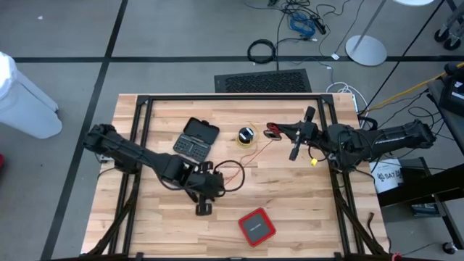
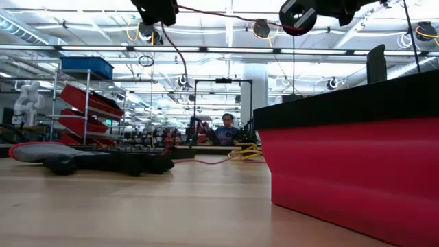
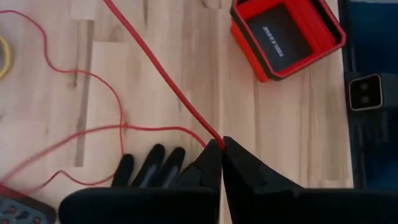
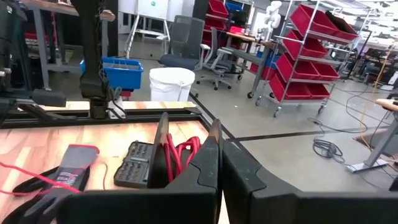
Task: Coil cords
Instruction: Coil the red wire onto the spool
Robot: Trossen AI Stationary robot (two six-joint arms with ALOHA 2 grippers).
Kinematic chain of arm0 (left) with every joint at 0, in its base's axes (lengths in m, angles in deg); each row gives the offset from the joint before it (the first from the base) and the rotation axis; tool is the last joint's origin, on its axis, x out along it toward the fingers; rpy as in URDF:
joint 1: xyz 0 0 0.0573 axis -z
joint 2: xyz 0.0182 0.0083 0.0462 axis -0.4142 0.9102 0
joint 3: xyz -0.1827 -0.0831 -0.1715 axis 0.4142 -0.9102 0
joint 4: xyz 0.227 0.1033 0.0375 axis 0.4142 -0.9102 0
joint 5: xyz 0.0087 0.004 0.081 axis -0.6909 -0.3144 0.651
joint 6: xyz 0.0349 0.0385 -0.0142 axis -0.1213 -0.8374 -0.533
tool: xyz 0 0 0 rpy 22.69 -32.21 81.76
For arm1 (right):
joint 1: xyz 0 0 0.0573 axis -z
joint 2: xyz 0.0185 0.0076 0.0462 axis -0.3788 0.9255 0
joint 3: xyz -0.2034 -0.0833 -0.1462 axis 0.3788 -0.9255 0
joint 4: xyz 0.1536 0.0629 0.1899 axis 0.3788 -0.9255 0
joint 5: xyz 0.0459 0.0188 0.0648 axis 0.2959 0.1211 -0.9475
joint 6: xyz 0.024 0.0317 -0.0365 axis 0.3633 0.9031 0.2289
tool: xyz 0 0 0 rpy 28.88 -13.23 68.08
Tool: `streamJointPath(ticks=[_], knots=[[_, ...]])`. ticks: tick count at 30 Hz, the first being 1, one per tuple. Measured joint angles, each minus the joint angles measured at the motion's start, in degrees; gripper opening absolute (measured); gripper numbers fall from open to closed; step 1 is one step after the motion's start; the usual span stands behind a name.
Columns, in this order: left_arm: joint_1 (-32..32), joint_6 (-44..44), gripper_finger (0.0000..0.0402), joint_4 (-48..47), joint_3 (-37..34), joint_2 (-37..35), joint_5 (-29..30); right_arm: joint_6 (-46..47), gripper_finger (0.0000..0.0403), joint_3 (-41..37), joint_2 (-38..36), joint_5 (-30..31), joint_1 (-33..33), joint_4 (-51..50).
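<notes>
The red cord point(image 1: 233, 171) lies in slack loops on the table and runs up to both grippers. My left gripper point(image 1: 209, 183) is shut on it above the grey glove point(image 3: 149, 167). My right gripper point(image 1: 278, 132) is shut at a small bundle of red loops point(image 4: 184, 152), held above the table's far middle. The yellow cord point(image 1: 251, 143) lies on the table beside a small black roll point(image 1: 246, 134), between the two grippers. My left gripper pinches one strand of the red cord point(image 3: 213, 143) between its two fingertips, which come from above. From the fingers one stretch runs off straight and taut point(image 3: 155, 62). The rest lies in slack loops on the table point(image 3: 93, 134). My right gripper holds the coiled end of the red cord point(image 4: 186, 149), with its fingers level and pointing toward the table's left. The coil stands clear of the table. The fingers themselves hide the place of contact.
A grey parts case point(image 1: 197, 138) lies at the far left of centre. An open red box with a black rim point(image 1: 256, 226) stands near the front edge. A black frame point(image 1: 232, 98) runs around the table.
</notes>
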Motion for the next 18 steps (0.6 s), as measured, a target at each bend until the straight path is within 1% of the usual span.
streamJointPath(ticks=[2,4,6,9,15,18], knots=[[0.67,0.04,0.0011,0.05,0.00,-0.04,0.85,0.04,0.0000,0.00,0.00,-0.15,0.00,0.02],[1.29,0.00,0.0015,0.01,0.00,-0.07,3.91,0.02,0.0000,0.00,0.00,-0.06,0.00,0.02],[1.71,-0.35,0.0031,0.00,0.00,0.04,7.82,0.07,0.0000,0.00,0.00,-0.14,0.05,0.03],[2.06,-0.97,0.0073,0.35,0.00,0.50,12.51,0.15,0.0000,0.00,-0.02,-0.69,0.07,0.13],[1.70,-1.93,0.0175,3.16,-0.32,4.42,13.41,-0.13,0.0000,0.00,-0.02,-0.89,0.04,0.62],[1.18,-3.54,0.0213,4.61,-1.19,6.34,14.54,-0.35,0.0000,0.00,-0.02,-0.98,0.04,0.61]])
